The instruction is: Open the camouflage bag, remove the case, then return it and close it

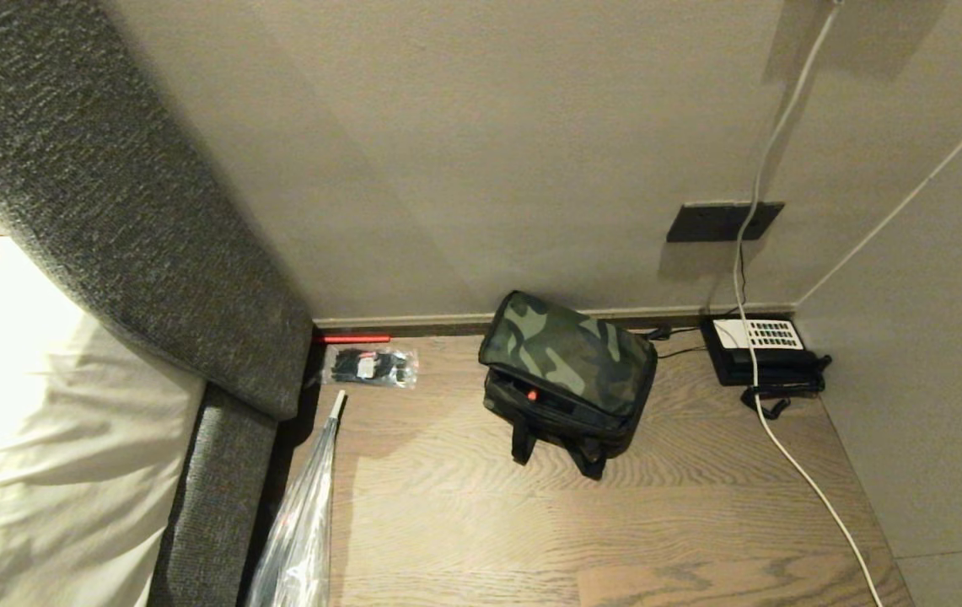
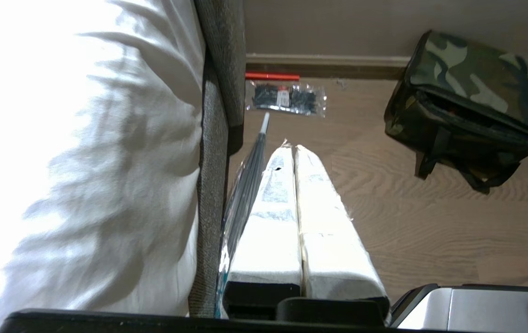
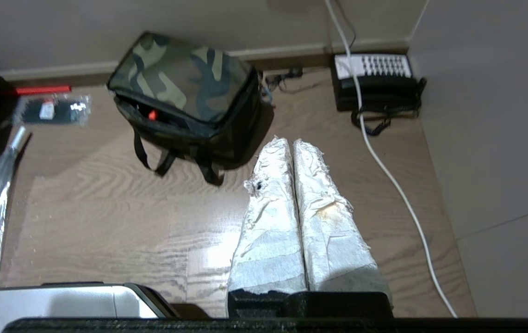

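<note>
nothing started yet, looks like the approach stage: the camouflage bag (image 1: 566,364) sits on the wood floor (image 1: 464,514) close to the skirting at the back wall, well apart from both arms, neither of which shows in the head view. left gripper (image 2: 294,150) has its white-wrapped fingers pressed together, empty, hanging over bare floor beside the bed edge (image 2: 210,185); right gripper (image 3: 292,143) likewise shut tight on nothing, over the floor in front of the bag's right corner. bag lid is down but the front seam gapes a bit, dark slot under the lid with a small red spot (image 3: 152,114) showing in it, likely the case's button or the lining, can't tell which. the case itself isn't visible as such, so presumably inside. two black straps droop from the front onto the floor. next move, my read: get closer, open one set of fingers, find the zipper pull or lid edge at that front gap and lift the lid back toward the wall. floppy fabric may drag the whole bag, so the other arm may need to steady it. off-task stuff: clear packet (image 1: 371,367) of black items by the bed, black telephone (image 1: 763,350) in the corner, white cable (image 1: 792,455) running across the floor on the right.
</note>
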Controlling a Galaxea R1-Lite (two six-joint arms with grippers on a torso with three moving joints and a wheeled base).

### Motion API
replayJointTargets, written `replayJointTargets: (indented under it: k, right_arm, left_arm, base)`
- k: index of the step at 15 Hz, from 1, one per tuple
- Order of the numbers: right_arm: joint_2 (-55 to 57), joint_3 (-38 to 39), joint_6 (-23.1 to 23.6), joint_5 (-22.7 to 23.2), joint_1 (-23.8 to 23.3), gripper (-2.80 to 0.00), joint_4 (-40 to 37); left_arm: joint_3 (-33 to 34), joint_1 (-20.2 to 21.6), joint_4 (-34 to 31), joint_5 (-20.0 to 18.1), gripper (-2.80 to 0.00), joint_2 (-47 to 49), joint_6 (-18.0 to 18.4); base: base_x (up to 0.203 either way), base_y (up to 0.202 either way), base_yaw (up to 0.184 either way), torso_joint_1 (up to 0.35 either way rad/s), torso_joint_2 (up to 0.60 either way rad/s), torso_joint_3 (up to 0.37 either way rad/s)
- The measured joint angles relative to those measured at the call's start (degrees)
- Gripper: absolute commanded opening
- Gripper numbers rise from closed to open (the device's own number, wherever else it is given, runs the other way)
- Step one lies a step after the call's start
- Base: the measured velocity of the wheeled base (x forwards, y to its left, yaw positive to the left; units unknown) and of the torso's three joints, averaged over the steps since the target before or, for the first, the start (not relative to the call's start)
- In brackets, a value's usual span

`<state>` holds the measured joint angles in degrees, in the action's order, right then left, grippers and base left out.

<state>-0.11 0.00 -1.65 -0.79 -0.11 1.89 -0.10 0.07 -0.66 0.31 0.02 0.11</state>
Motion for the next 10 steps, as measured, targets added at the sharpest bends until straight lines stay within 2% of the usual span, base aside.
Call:
replayJointTargets:
  k: [10]
  right_arm:
    - [0.0, 0.0, 0.0, 0.0, 0.0, -2.80, 0.0]
  left_arm:
    - [0.0, 0.0, 0.0, 0.0, -2.80, 0.0, 0.0]
  base:
    - [0.000, 0.000, 0.000, 0.001, 0.00, 0.202]
